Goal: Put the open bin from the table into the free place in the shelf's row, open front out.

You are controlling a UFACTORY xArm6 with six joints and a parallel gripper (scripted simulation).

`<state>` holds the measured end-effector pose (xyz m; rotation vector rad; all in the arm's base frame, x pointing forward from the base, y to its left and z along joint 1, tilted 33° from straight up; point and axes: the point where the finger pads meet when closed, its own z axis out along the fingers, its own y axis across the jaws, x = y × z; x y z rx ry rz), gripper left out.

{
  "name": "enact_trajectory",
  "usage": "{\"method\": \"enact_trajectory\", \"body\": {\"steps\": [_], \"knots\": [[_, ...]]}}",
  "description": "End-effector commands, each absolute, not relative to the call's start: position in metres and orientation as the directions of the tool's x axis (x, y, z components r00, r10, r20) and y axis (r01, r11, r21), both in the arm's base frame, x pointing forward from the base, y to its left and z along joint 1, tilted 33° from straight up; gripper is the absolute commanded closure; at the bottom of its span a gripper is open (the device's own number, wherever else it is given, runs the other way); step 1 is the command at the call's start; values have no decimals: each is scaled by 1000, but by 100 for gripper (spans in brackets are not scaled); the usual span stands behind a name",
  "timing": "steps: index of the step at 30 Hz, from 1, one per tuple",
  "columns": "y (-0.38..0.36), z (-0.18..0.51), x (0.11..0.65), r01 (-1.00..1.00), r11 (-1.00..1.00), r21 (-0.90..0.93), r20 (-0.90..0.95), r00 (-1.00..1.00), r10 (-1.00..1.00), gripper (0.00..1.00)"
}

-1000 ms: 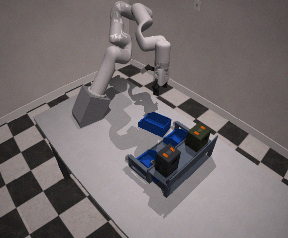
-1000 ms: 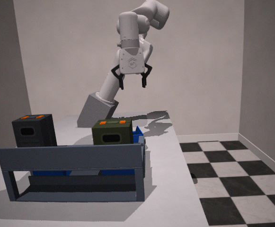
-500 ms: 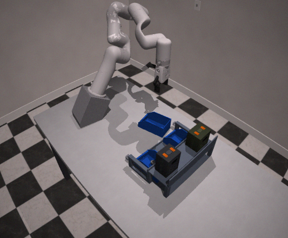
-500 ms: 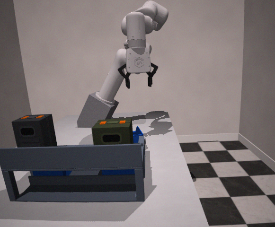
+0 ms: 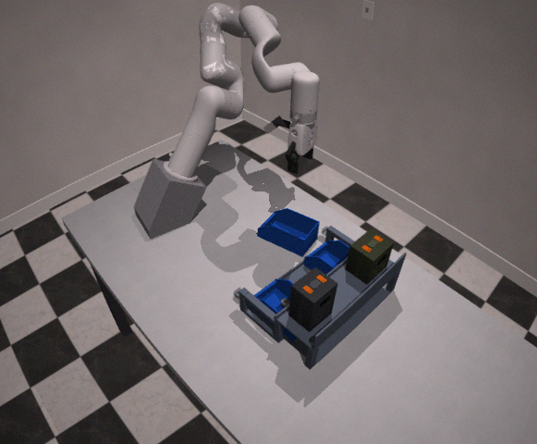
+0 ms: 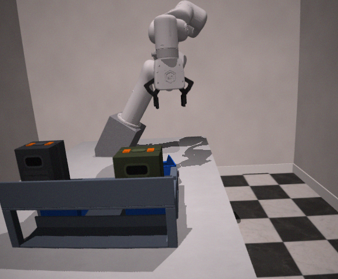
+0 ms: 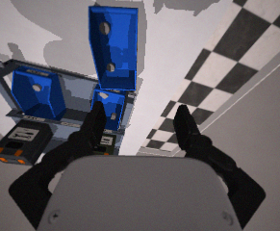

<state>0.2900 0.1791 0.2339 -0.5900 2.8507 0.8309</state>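
Observation:
The loose blue bin (image 5: 288,230) (image 7: 122,48) stands on the table beside the shelf (image 5: 354,305) (image 6: 84,193), close to the right-hand seated bin in the wrist view. Two small round parts show in it. Two blue bins stand in the shelf row: one (image 5: 269,297) (image 7: 39,98) at the row's left end and one (image 5: 329,256) (image 7: 113,107) at its right end. The free place (image 5: 299,275) (image 7: 77,98) lies between them, its grey floor showing. My gripper (image 5: 300,161) (image 6: 170,106) (image 7: 140,112) is open and empty, high above the table, away from the bins.
On the shelf's board behind the row stand a dark grey box (image 5: 311,302) (image 6: 42,162) (image 7: 23,140) and an olive box (image 5: 369,258) (image 6: 138,162), both with orange latches. The shelf has raised end walls. The table's edge lies beyond the loose bin, with the checkered floor (image 7: 238,29) past it.

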Motion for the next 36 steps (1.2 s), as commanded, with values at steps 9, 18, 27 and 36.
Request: {"method": "enact_trajectory", "body": {"steps": [9, 18, 27, 36], "knots": [[175, 233, 295, -398, 774, 492, -217, -917, -334, 0], [174, 232, 296, -398, 774, 492, -217, -917, -334, 0], [173, 231, 297, -398, 774, 492, -217, -917, -334, 0], [173, 231, 298, -398, 774, 492, -217, -917, -334, 0]]}}
